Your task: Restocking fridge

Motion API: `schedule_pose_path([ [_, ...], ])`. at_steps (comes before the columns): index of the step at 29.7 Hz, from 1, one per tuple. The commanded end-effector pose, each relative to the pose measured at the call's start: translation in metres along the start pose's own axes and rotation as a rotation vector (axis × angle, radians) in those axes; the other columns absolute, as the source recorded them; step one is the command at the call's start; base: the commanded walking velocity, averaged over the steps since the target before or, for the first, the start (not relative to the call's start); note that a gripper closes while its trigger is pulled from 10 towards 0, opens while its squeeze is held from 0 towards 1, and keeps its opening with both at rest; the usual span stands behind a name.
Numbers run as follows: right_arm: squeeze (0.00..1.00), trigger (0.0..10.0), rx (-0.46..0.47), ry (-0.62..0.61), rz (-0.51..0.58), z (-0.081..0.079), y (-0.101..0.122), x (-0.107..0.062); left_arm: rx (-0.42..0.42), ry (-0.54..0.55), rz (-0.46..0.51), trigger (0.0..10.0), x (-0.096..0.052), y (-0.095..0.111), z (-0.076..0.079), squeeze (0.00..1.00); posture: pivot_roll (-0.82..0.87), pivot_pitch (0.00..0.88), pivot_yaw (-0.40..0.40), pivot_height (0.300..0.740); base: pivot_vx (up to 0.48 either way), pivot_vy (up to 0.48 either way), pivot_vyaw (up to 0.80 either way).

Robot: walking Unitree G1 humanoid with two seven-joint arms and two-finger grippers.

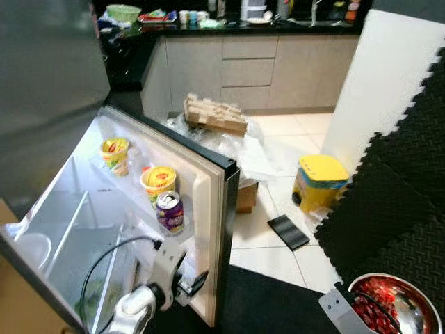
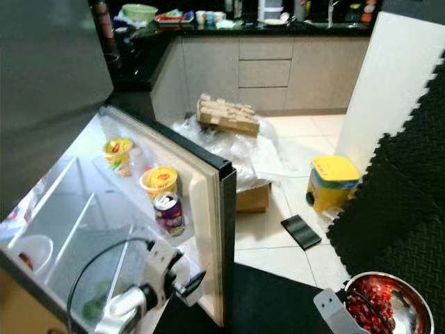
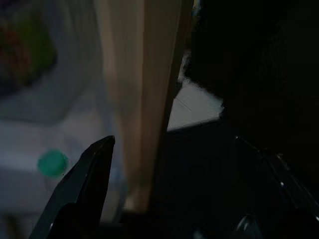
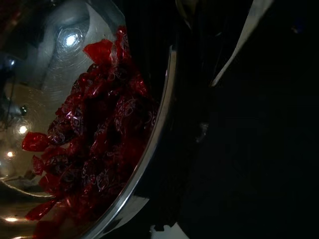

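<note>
Left gripper (image 1: pixel 197 284), fingers spread, straddles the fridge door (image 1: pixel 208 202) edge; right gripper (image 1: pixel 361 303) seemingly pinches the bowl (image 1: pixel 410 299) rim.

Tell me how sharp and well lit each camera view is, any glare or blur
Left and right eye views: evenly lit and fairly sharp, with the fridge door bright from interior light. Left wrist view: dim and blurred, door edge soft, one black finger silhouetted, the right half nearly black. Right wrist view: mostly dark, with glare spots on the steel bowl and the red wrapped candies in focus.
</note>
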State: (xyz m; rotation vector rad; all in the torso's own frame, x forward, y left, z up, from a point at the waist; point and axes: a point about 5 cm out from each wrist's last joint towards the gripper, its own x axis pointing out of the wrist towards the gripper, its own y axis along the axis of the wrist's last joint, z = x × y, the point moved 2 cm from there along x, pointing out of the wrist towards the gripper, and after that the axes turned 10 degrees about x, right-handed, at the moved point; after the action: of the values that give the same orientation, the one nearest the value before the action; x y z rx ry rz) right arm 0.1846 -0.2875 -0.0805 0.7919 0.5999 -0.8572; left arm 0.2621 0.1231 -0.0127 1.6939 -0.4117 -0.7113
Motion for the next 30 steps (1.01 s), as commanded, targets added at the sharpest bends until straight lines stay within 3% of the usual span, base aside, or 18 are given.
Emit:
schedule_pose_path([
  [1,0.00,10.0,-0.006,-0.021,0.040,0.004,0.011,0.001,0.073,-0.003,0.149,10.0,0.014,0.034,-0.010,0.00,-0.01,0.000,-0.024,0.740,0.000,0.000,0.00],
  [2,0.00,10.0,-0.007,-0.019,0.038,0.003,0.010,0.001,0.128,-0.020,0.277,10.0,0.025,0.066,-0.013,0.00,-0.01,0.000,-0.024,0.740,0.000,0.000,0.00],
  [9,0.00,10.0,-0.008,-0.013,0.031,0.001,0.008,0.000,0.173,-0.064,0.400,10.0,0.034,0.100,-0.013,0.00,-0.01,0.000,-0.025,0.740,0.000,0.000,0.00],
  [12,0.00,10.0,-0.008,-0.010,0.030,0.000,0.008,0.000,0.178,-0.117,0.365,10.0,0.033,0.093,-0.007,0.00,-0.01,0.000,-0.020,0.740,0.000,0.000,0.00],
  [13,0.00,10.0,-0.008,-0.010,0.031,-0.001,0.008,0.000,0.164,-0.169,0.311,10.0,0.028,0.076,0.000,0.00,-0.01,0.000,-0.020,0.740,0.000,0.000,0.00],
  [21,0.00,10.0,-0.011,-0.011,0.033,0.000,0.010,0.001,0.125,-0.220,0.251,10.0,0.018,0.056,0.007,0.00,-0.01,0.000,-0.023,0.740,0.000,0.000,0.00],
  [25,0.00,10.0,-0.012,-0.010,0.034,0.000,0.010,0.001,0.097,-0.202,0.216,10.0,0.012,0.046,0.005,0.00,-0.01,0.000,-0.026,0.740,0.000,0.000,0.00],
  [30,0.00,10.0,-0.016,-0.006,0.035,0.000,0.010,0.001,0.039,-0.099,0.093,10.0,-0.005,0.018,-0.011,0.00,-0.01,0.000,-0.024,0.740,0.000,0.000,0.00],
])
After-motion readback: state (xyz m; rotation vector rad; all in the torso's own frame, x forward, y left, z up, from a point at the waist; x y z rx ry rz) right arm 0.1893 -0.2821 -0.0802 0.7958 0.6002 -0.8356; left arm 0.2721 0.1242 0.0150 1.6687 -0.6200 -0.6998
